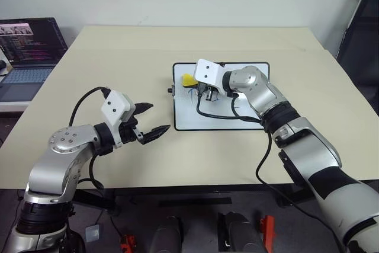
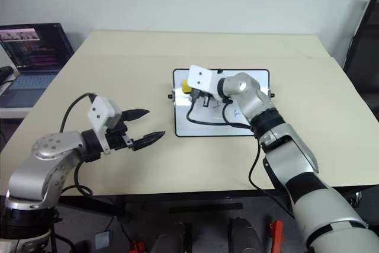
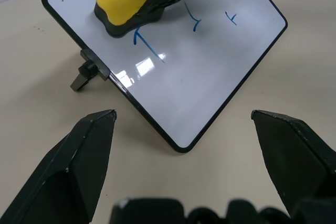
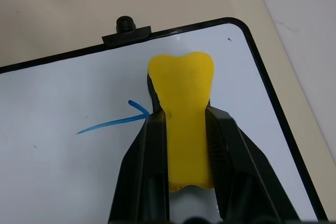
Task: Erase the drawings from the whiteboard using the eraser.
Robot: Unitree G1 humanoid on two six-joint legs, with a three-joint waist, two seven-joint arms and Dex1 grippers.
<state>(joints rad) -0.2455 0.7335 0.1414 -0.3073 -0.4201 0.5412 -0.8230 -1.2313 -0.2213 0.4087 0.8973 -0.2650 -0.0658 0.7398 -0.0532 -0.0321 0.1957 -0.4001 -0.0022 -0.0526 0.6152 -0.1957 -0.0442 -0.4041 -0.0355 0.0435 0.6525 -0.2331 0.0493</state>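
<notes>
My right fingers (image 4: 181,145) were clamped on the small yellow eraser with its black base (image 4: 181,103), which rested on the glossy black-framed whiteboard (image 1: 222,119) on the beige worktop (image 1: 118,57) beside thin blue drawings (image 3: 149,48), while my left fingers (image 1: 149,119) hung apart, empty, near the board's edge.

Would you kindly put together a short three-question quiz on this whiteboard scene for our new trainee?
1. True or false: the right end effector holds the small yellow eraser with the black base.
2. How many blue marker drawings show on the glossy white, black-framed whiteboard in the left wrist view: A one, B three, C six?
3. Fill in: the left end effector is ____, apart from the whiteboard.

Key: 1 true; 2 B; 3 open.
</notes>
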